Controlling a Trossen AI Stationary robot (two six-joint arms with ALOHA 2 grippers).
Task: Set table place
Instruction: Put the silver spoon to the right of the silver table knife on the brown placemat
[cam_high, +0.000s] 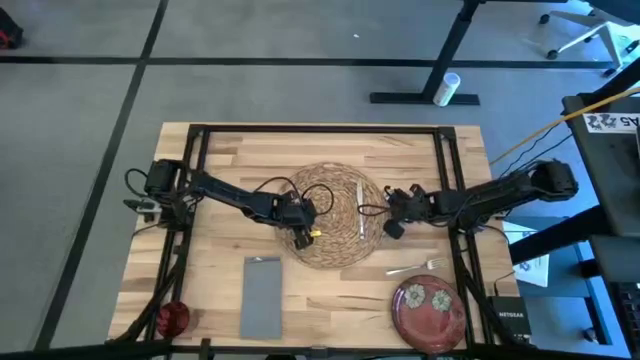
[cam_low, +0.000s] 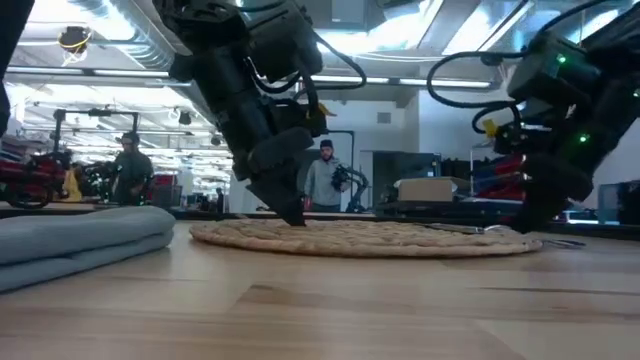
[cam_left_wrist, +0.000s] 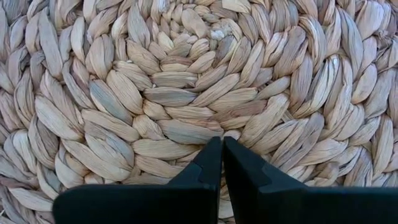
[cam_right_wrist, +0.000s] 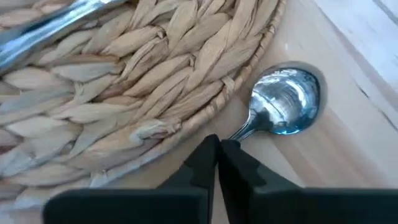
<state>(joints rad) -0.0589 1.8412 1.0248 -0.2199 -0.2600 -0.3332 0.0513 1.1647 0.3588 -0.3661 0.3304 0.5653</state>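
Currently, your stock on the tabletop (cam_high: 220, 160):

Mat (cam_high: 335, 190): woven straw, light, stiff enough to slide, rough. Your left hand (cam_left_wrist: 221, 163) rests on it near its middle, fingers together, holding nothing.

Spoon (cam_right_wrist: 283, 107): thin polished metal, light, slippery, flat on the wood just off the mat's rim. Your right hand (cam_right_wrist: 217, 160) has its fingers together at the handle; whether it grips the handle, you cannot tell. Take it at the narrow neck behind the bowl.

Knife (cam_high: 359, 210): lies on the mat, between your two hands.

Fork (cam_high: 415, 266): just beyond your right hand, toward the plate.

Plate (cam_high: 428, 310): dark red, likely heavy and breakable; lift by the rim.

Napkin (cam_high: 262, 296): gray, soft, limp; pinch an edge.

Cup (cam_high: 172, 318): small, red, well apart from both hands.
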